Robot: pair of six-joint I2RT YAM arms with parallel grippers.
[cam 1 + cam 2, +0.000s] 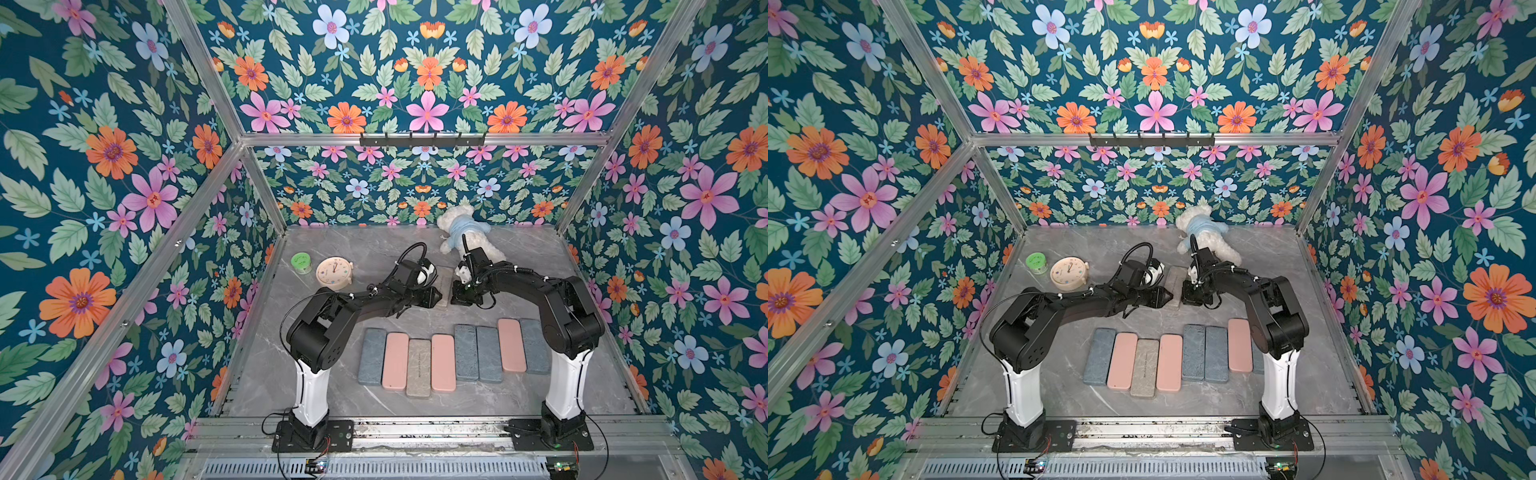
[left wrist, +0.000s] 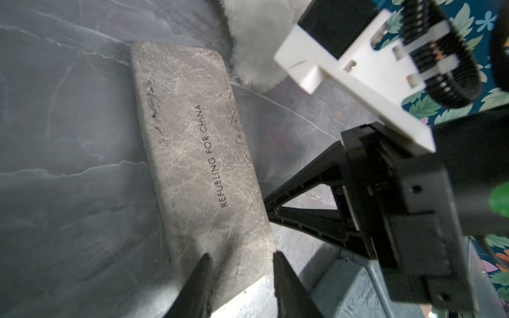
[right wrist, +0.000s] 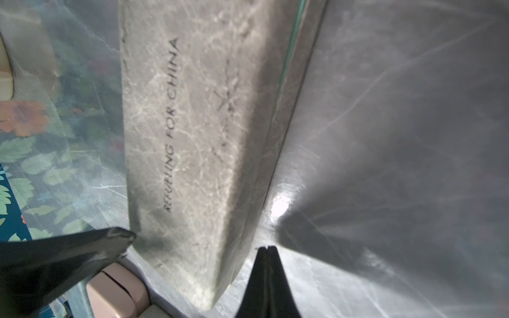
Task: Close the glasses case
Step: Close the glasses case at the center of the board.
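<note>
Item: 1 grey glasses case, centre of a top view, lid apparently down; right gripper shut, tips just beside its long edge, likely as a stop; left gripper parted over its end, gripping nothing.

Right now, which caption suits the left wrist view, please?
Left gripper, jaws apart, over the grey glasses case; shut right gripper at its side.
</note>
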